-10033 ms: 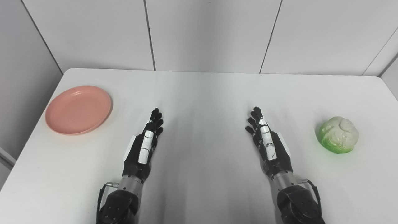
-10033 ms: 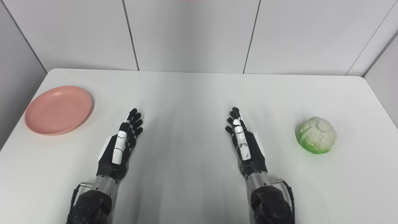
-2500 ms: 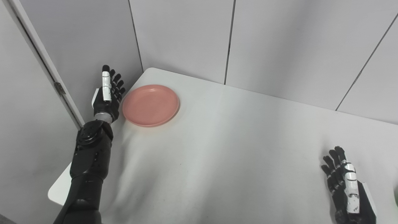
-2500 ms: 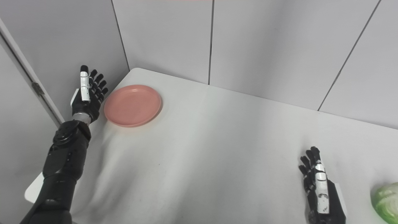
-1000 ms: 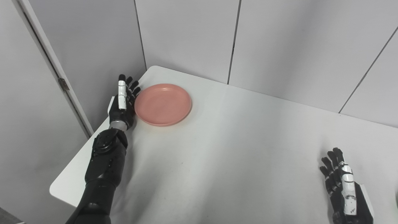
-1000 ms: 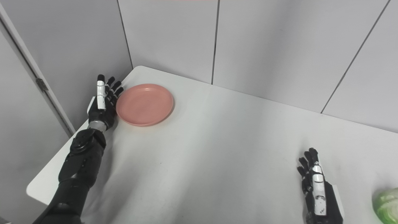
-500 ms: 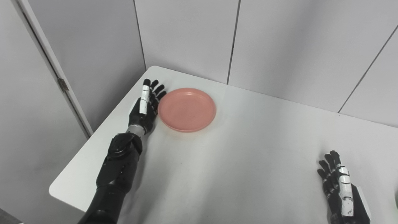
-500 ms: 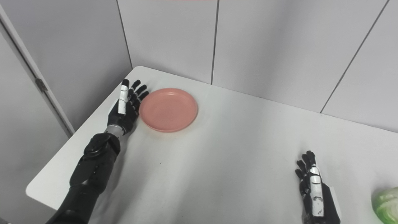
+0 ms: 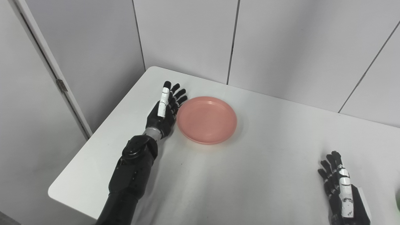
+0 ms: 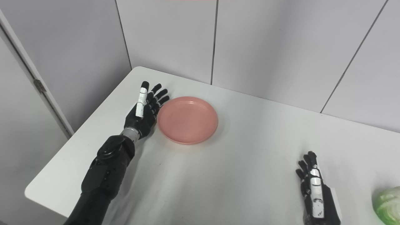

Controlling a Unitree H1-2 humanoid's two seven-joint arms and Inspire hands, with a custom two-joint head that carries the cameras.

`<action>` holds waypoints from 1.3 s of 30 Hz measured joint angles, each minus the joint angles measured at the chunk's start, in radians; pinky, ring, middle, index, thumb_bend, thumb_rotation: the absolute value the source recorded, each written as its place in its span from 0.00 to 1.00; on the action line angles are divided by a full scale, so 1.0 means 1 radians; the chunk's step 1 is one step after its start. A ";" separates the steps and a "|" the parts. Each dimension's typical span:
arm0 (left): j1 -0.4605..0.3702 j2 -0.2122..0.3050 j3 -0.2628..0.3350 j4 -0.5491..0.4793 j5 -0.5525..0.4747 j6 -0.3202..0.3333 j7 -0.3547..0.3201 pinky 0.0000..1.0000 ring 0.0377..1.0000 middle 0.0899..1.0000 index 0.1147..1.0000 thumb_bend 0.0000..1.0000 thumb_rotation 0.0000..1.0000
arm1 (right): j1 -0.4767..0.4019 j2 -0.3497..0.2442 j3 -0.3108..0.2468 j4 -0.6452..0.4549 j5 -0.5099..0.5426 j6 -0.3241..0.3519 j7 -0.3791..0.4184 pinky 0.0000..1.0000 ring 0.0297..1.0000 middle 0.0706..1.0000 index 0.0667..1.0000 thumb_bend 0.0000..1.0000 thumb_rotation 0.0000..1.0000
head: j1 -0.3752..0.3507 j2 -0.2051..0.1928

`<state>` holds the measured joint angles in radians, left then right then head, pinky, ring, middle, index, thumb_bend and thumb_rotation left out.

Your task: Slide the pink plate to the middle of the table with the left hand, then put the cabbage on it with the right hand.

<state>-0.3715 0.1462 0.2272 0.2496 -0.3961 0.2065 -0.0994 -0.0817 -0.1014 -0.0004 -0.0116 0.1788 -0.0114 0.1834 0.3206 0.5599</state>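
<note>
The pink plate point(image 9: 207, 119) lies flat on the white table point(image 9: 250, 175), left of its middle. My left hand point(image 9: 164, 112) stands on edge with its fingers straight and apart, its palm against the plate's left rim. My right hand point(image 10: 316, 190) rests open on the table at the lower right, holding nothing. The green and white cabbage point(image 10: 387, 204) sits just right of that hand, cut off by the picture's edge in the right eye view.
The table's left edge and far left corner point(image 9: 150, 69) lie close behind my left hand. Grey wall panels point(image 9: 281, 47) stand along the table's far side. A door frame with a hinge point(image 9: 61, 86) is at the left.
My left hand has pushed the plate to the right, away from the table's left edge. My right hand has stayed in place. The camera has shifted a little.
</note>
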 measured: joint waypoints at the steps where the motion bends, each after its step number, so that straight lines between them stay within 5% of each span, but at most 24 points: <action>1: 0.000 -0.006 -0.004 -0.009 0.000 0.010 0.000 0.93 0.94 0.93 0.94 0.84 0.94 | 0.000 0.001 0.002 0.001 -0.002 -0.001 0.000 1.00 1.00 1.00 1.00 0.54 1.00 | -0.005 0.003; 22: 0.033 -0.095 -0.154 -0.087 0.031 0.087 -0.013 0.97 0.96 0.95 0.95 0.81 0.96 | -0.002 0.017 0.013 0.001 -0.035 -0.004 -0.009 1.00 1.00 1.00 1.00 0.59 1.00 | -0.120 0.060; 39: 0.039 -0.121 -0.210 -0.053 0.066 0.053 -0.070 0.96 0.96 0.95 0.95 0.79 0.96 | -0.003 0.045 0.036 -0.007 -0.096 -0.004 -0.049 1.00 0.98 1.00 1.00 0.59 1.00 | -0.233 0.095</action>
<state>-0.3323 0.0248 0.0173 0.1966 -0.3302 0.2595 -0.1695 -0.0850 -0.0560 0.0361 -0.0181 0.0825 -0.0154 0.1349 0.0875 0.6550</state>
